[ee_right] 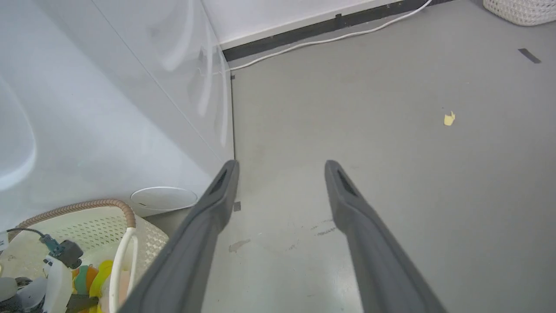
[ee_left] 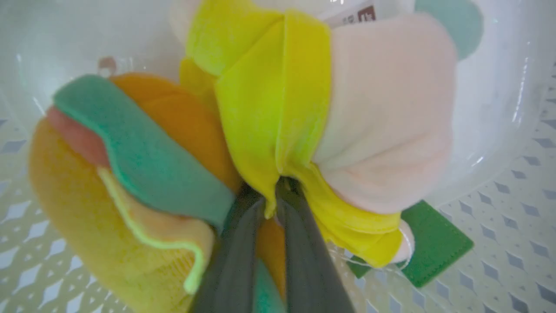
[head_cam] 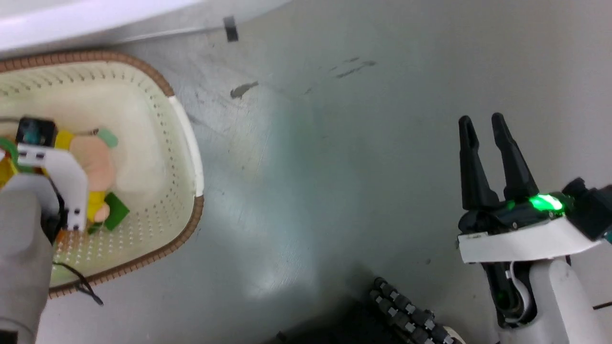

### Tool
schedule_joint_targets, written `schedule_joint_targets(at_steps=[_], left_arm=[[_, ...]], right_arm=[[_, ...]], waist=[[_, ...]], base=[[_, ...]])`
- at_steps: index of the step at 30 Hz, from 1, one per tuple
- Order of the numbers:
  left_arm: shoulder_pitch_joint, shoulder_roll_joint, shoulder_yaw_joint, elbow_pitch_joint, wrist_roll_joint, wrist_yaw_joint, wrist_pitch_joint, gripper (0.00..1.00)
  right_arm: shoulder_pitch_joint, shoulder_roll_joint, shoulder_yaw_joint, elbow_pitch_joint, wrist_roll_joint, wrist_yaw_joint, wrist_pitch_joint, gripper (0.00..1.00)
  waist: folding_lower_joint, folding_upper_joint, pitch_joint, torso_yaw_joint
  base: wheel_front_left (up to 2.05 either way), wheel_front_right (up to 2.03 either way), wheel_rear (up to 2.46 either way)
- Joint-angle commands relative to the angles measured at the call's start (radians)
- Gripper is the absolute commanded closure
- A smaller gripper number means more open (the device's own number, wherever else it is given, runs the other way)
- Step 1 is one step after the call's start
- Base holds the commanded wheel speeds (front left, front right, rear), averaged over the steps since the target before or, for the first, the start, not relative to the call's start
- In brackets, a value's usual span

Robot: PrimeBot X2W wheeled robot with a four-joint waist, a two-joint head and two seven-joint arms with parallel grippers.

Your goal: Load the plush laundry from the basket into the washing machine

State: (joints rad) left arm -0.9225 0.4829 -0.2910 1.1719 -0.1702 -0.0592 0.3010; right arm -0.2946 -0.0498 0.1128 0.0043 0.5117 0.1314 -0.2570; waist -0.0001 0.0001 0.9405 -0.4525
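Yellow cloth of pink-headed plush doll [ee_left: 382,121] pinched by L gripper [ee_left: 273,193] in cream perforated basket [ee_left: 499,243], prob. for lift-out; R gripper [ee_right: 281,164] released.

The basket [head_cam: 187,143] on the floor [head_cam: 334,191] at the robot's left, just before the washing machine [head_cam: 57,26].
Inside it the doll [head_cam: 98,160] and the burger plush [ee_left: 74,187] lie touching; the left hand [ee_left: 273,195] sits between them, pinching the doll's clothing. The right hand [head_cam: 482,119] hangs over floor well right of the basket, fingers apart.
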Motion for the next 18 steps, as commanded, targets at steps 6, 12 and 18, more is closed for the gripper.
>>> schedule_joint_targets(at_steps=[6, 12, 18], left_arm=[[0.135, -0.057, 0.021, 0.021, -0.050, 0.000, -0.117, 1.00], [0.233, -0.161, 0.021, 0.005, -0.084, -0.014, -0.281, 1.00], [0.329, -0.240, 0.031, -0.022, -0.119, -0.020, -0.480, 1.00]], right_arm=[[0.004, 0.000, -0.047, 0.033, -0.071, -0.001, -0.005, 0.00], [0.061, 0.000, -0.128, 0.042, -0.157, -0.001, -0.005, 0.00], [0.127, 0.000, -0.155, 0.046, -0.230, -0.001, -0.005, 0.00]], waist=[[0.0001, -0.0001, -0.209, 0.055], [0.0001, -0.0001, -0.396, 0.166], [0.0001, -0.0001, -0.553, 0.257]], base=[[0.00, 0.00, 0.00], [0.00, 0.00, 0.00], [0.00, 0.00, 0.00]])
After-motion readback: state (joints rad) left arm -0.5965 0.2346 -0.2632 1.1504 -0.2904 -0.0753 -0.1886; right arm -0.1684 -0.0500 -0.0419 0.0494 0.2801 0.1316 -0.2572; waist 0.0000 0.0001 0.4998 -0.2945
